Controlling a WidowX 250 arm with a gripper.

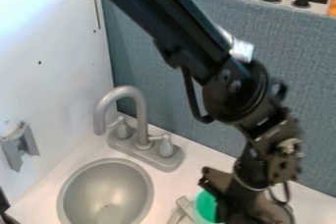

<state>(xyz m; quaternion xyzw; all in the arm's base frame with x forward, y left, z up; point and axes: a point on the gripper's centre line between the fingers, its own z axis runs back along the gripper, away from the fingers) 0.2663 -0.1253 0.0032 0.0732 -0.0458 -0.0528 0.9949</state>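
Gripper (246,207) is hanging low over the white counter (203,161), at the near edge of the camera view. Open or closed: cannot tell. Round green object (206,206) is sitting just beside the gripper, to its left in view, partly hiding behind it; contact unclear. Pale gray curved piece (187,207) is lying a little farther left. Sink bowl (105,191) is sitting well left of the gripper; gray faucet (141,120) is standing up and left of it, behind the bowl. My read: careful handling here is depending on squaring the gripper to the green object, keeping level, and taking its weight evenly. A skewed touch is risking tipping it or nudging the gray piece; swinging wide at this height is risking knocking the faucet.
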